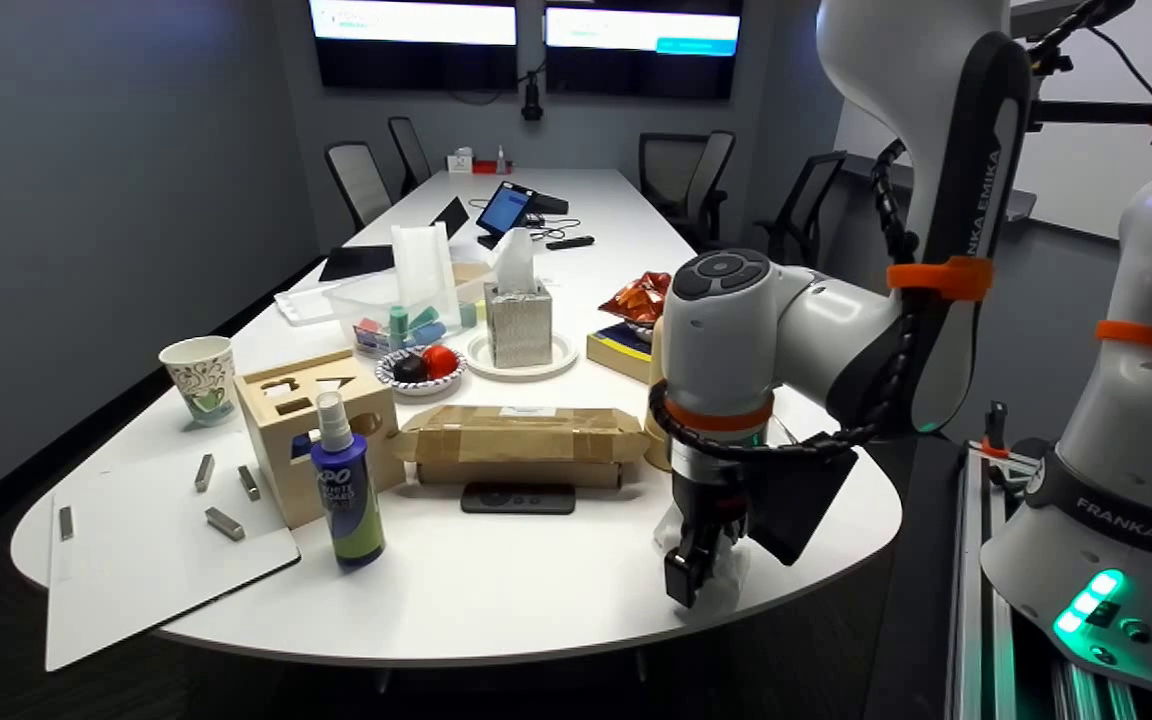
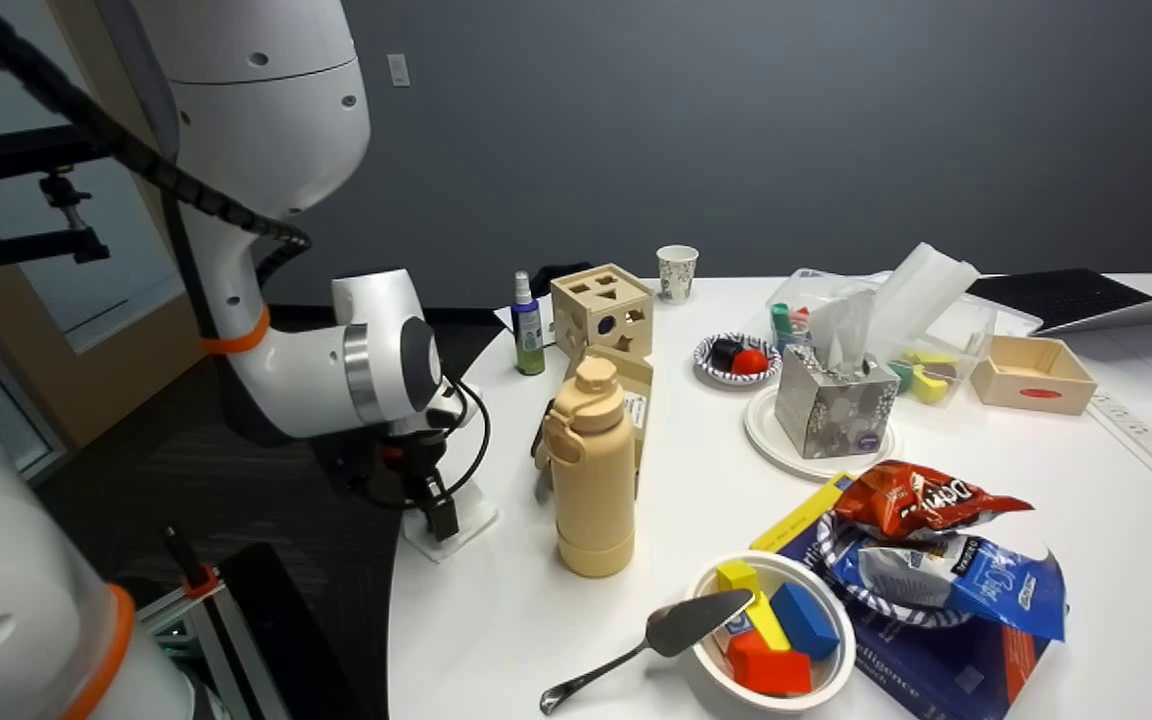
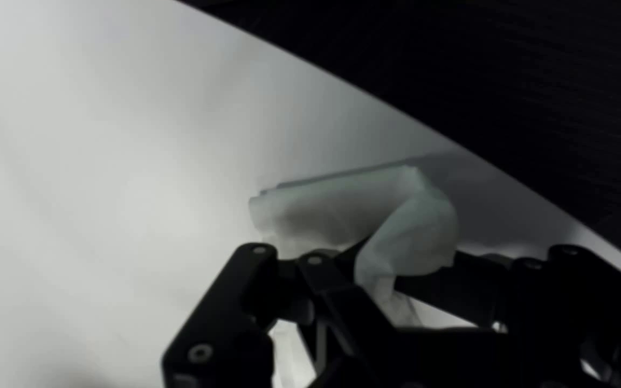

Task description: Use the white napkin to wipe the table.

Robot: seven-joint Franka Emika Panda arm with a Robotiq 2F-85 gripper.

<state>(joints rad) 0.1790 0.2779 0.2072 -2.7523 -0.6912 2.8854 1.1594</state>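
The white napkin (image 3: 418, 231) is rumpled and folded over in the wrist view, bunched narrow between the dark fingers of my gripper (image 3: 367, 258). My gripper looks shut on it, though the fingertips are dark and partly covered by the napkin. The table (image 3: 127, 161) has a smooth white top. In an exterior view, the napkin (image 2: 471, 515) rests on the table top (image 2: 496, 640) close to its edge, with my gripper (image 2: 442, 518) pointing down onto it. In an exterior view, the napkin (image 1: 731, 575) is mostly hidden behind my gripper (image 1: 694, 572).
The table's rounded edge runs right beside the gripper. A tan bottle (image 2: 594, 470), a cardboard box (image 1: 521, 445) and a black remote (image 1: 518, 498) stand nearby. A spray bottle (image 1: 348, 500), a wooden shape box (image 1: 311, 410) and a white board (image 1: 136, 560) are farther along.
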